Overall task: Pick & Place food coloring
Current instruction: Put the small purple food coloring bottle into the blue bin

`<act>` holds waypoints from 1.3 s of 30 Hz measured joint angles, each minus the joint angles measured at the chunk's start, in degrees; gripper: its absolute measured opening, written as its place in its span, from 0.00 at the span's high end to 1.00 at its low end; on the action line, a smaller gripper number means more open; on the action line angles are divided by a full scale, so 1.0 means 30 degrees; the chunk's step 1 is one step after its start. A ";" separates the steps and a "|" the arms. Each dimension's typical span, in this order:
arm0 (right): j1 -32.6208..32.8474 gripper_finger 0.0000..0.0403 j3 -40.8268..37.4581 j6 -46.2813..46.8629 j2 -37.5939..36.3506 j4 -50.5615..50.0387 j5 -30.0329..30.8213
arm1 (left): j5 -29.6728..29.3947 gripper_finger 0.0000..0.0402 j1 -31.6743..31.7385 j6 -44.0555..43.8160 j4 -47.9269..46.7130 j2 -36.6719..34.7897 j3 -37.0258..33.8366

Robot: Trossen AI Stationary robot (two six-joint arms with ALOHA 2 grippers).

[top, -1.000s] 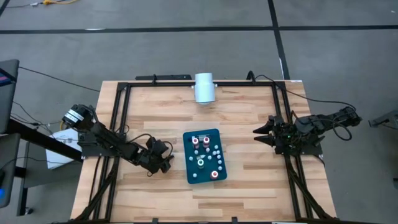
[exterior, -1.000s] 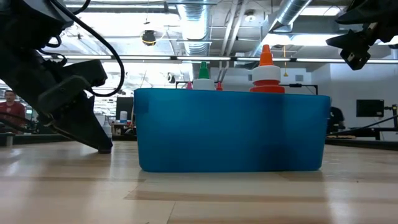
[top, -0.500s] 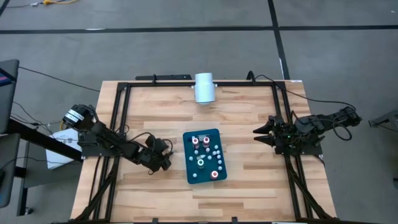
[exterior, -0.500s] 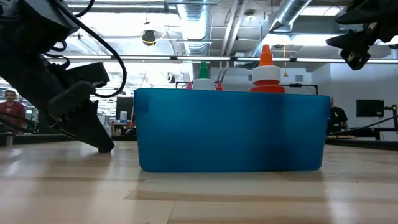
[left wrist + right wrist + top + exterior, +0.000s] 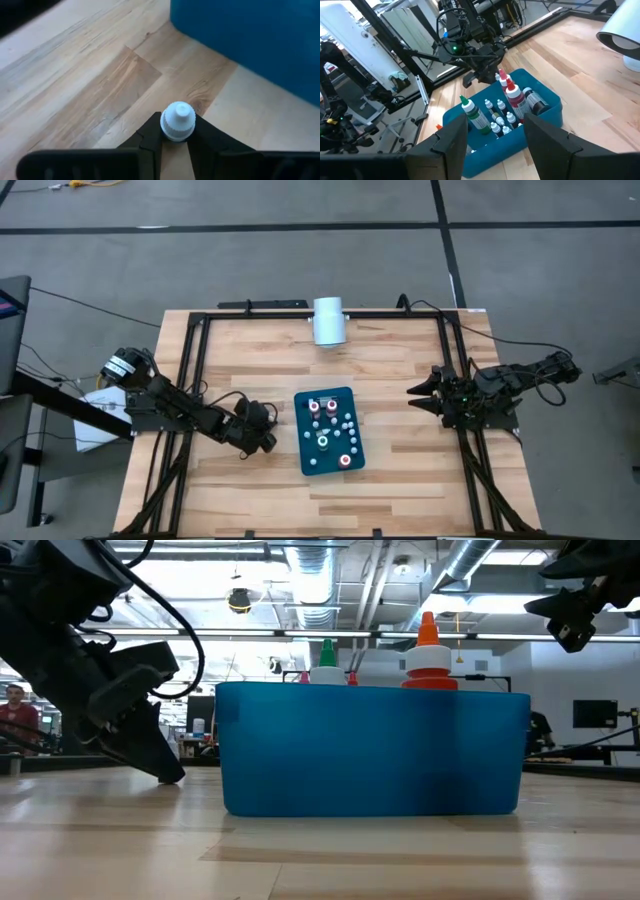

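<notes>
A small white-capped food coloring bottle [image 5: 177,120] sits between the fingertips of my left gripper [image 5: 176,142], which is shut on it low over the table just left of the teal tray [image 5: 308,460]. That gripper also shows in the high view [image 5: 263,442] and the low view [image 5: 165,772]. Several more food coloring bottles [image 5: 506,107] stand upright in the tray, with green [image 5: 327,655] and orange [image 5: 428,638] tops rising above its wall. My right gripper [image 5: 414,392] waits open above the table's right side. My left gripper pinches the little bottle between its two fingertips [image 5: 150,136], right at its ribbed white cap [image 5: 177,131]. The fingers slant down from the table's left side. The cap points up; the fingers hide the bottle's body and whatever is under it.
A large white cylinder [image 5: 328,320] lies at the table's far edge. Black frame rails [image 5: 190,380] run along the left and right sides of the wooden table. Bare wood lies near and far of the tray.
My left gripper has stayed in place beside the tray and shut its fingers on the small white-capped bottle. The tray and its bottles have not moved.
</notes>
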 joint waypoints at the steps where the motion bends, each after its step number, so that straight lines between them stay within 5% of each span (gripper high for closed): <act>1: 0.0000 0.55 0.0000 0.0000 0.0000 -0.0003 0.0003 | 0.0062 0.86 0.0000 -0.0001 0.0029 0.0000 0.0013; 15: 0.0007 0.55 0.0007 0.0000 0.0000 -0.0007 0.0000 | 0.2412 0.87 -0.0007 0.0440 0.0062 -0.1427 0.2035; 24: 0.0000 0.55 0.0007 0.0000 0.0000 -0.0017 -0.0017 | 0.1566 0.85 0.0076 0.2441 -0.3856 -0.4073 0.5529; 31: 0.0005 0.55 0.0007 -0.0002 0.0000 -0.0034 -0.0022 | 0.0224 0.86 0.1096 0.5713 -0.4084 -0.3607 0.7587; 39: 0.0007 0.55 0.0015 -0.0005 -0.0007 -0.0204 -0.0017 | 0.2539 0.85 0.2717 0.5889 -0.3596 -0.1261 0.7825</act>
